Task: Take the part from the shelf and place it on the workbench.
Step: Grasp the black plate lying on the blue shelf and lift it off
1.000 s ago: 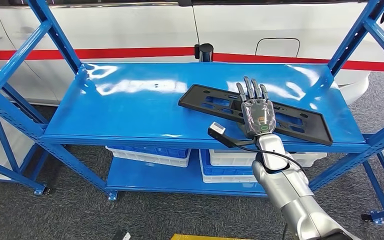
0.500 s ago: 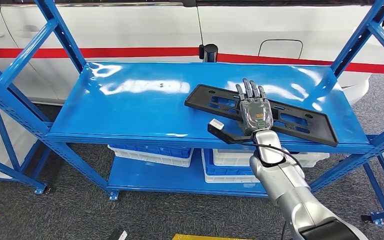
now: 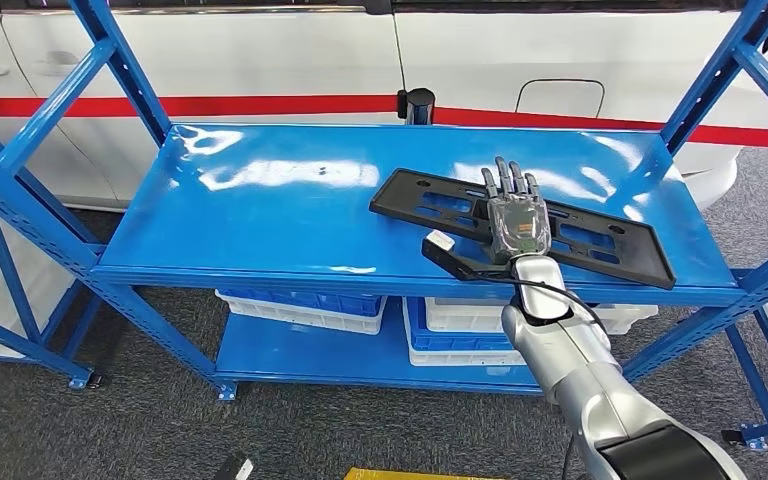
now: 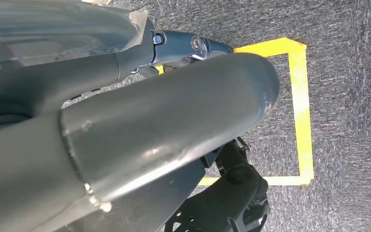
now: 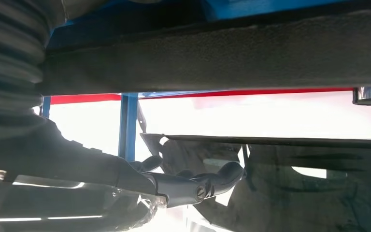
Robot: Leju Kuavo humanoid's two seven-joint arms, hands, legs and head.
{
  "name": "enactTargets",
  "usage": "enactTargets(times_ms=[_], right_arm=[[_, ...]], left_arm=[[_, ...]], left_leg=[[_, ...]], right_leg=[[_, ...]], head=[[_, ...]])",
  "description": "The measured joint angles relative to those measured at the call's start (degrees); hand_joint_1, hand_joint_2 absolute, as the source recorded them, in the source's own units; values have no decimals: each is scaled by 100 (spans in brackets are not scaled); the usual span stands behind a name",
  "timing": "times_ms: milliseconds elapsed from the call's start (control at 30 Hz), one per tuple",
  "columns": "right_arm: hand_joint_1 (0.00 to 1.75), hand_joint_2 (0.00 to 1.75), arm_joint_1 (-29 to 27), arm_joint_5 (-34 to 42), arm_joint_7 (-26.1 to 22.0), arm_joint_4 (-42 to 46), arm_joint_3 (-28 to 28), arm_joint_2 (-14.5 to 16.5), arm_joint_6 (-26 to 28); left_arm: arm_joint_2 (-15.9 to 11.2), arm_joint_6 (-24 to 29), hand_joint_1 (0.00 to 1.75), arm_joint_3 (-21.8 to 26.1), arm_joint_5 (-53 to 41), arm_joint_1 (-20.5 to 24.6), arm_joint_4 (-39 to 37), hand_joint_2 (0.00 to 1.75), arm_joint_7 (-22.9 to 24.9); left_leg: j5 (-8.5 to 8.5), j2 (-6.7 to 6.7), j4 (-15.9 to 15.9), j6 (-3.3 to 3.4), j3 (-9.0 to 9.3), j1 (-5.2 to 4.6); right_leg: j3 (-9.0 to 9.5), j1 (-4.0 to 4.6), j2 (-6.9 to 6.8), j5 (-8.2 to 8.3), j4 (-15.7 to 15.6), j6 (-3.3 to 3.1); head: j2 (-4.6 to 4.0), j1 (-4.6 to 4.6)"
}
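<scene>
Head view: right robot hand (image 3: 518, 222) flat on black part (image 3: 600, 240), fingers extended, ungripped; left wrist view: floor

Black flat parts: one (image 3: 522, 225), lying on the top shelf board under my right hand.
My hands: two; the right hand (image 3: 518, 222) is stretched out flat over the part, and the left hand (image 4: 125, 111) is hanging above the grey carpet.
Blue shelf racks: three (image 3: 290, 210), and I count two boards on the middle one, top and lower.
White bins on the lower board: at least two (image 3: 295, 305); their ends are hidden, so I cannot be sure of more.
Yellow tape outlines on the carpet: at least two.
</scene>
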State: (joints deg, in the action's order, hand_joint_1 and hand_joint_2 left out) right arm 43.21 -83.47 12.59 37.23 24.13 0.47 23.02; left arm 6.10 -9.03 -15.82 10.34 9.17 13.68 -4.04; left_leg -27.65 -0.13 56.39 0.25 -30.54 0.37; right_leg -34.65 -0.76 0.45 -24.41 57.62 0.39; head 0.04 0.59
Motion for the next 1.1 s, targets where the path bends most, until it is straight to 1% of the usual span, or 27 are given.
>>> enactTargets(times_ms=[67, 100, 867, 1000, 1100], right_arm=[[169, 175, 11, 1, 1, -33, 0, 1, 2], [175, 175, 12, 4, 1, -51, 0, 1, 3], [175, 175, 5, 109, -121, -328, -107, 32, 68], [175, 175, 5, 136, -127, -331, -107, 38, 72], [175, 175, 5, 191, -175, -331, -107, 38, 84]], left_arm=[[0, 0, 0, 0, 3, 0, 0, 0, 0], [0, 1, 0, 0, 10, 0, -1, 0, 0], [-3, 122, 0, 0, 218, -1, -4, 0, 66], [-6, 121, 0, 0, 236, -1, -4, 175, 64], [-8, 122, 0, 0, 280, -1, -5, 175, 60]], left_leg=[[0, 0, 0, 0, 0, 0], [0, 0, 0, 0, 0, 0], [0, -1, 0, 0, -3, 0], [0, 0, 0, 0, -2, 0], [0, 0, 0, 0, -2, 0]], right_leg=[[0, 0, 0, 0, 0, 0], [0, 0, 0, 0, 0, 0], [-1, 0, 0, 0, 0, 0], [-1, 0, 0, 0, 0, 0], [-1, 0, 0, 0, 0, 0]], head=[[0, -1], [0, -1], [0, -1], [0, 0], [0, -1]])
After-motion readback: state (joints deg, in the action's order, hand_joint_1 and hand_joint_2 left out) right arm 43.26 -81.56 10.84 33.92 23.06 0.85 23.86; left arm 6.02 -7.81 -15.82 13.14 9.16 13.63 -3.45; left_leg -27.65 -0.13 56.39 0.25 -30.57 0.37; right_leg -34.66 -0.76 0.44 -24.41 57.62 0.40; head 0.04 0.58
